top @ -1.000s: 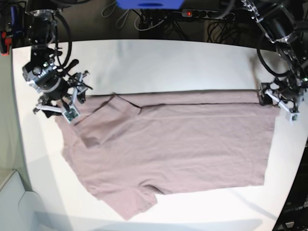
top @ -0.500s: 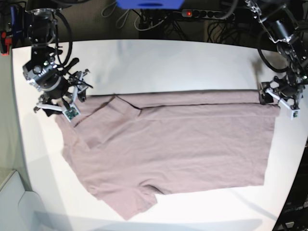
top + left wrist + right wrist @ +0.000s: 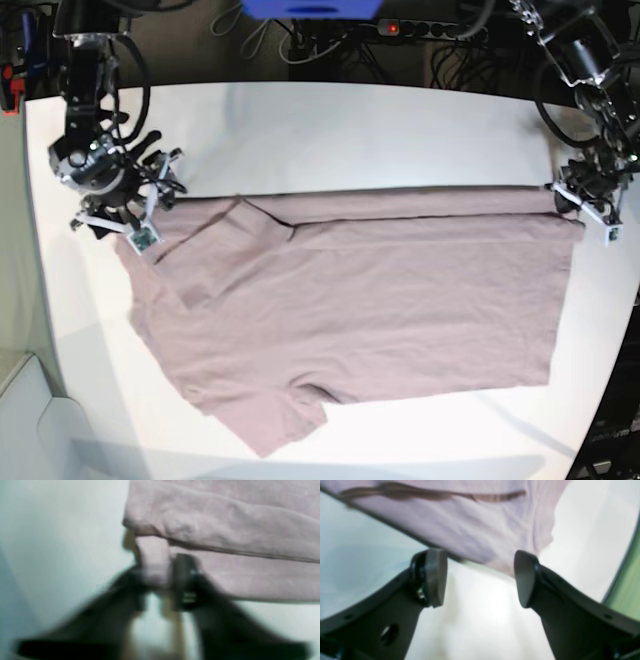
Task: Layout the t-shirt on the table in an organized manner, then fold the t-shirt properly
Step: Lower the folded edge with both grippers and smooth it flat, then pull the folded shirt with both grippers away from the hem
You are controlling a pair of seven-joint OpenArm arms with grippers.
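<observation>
One dusty-pink, short-sleeved soft cloth t-shirt (image 3: 350, 300) lies spread flat across one large, smooth white counter (image 3: 330, 130), its far long edge turned over into a narrow folded band running across the width; one sleeve points toward the near edge. Two robot arms are present, one at each end of that band. The left claw (image 3: 162, 580) is clenched on a pinch of the t-shirt's corner, pink cloth visible between its two dark fingers (image 3: 185, 580), though the left wrist view is blurred. The right claw (image 3: 480, 577) is released, its two fingers (image 3: 436, 577) standing wide apart just over the cloth edge and gripping nothing. No containers appear on the counter.
</observation>
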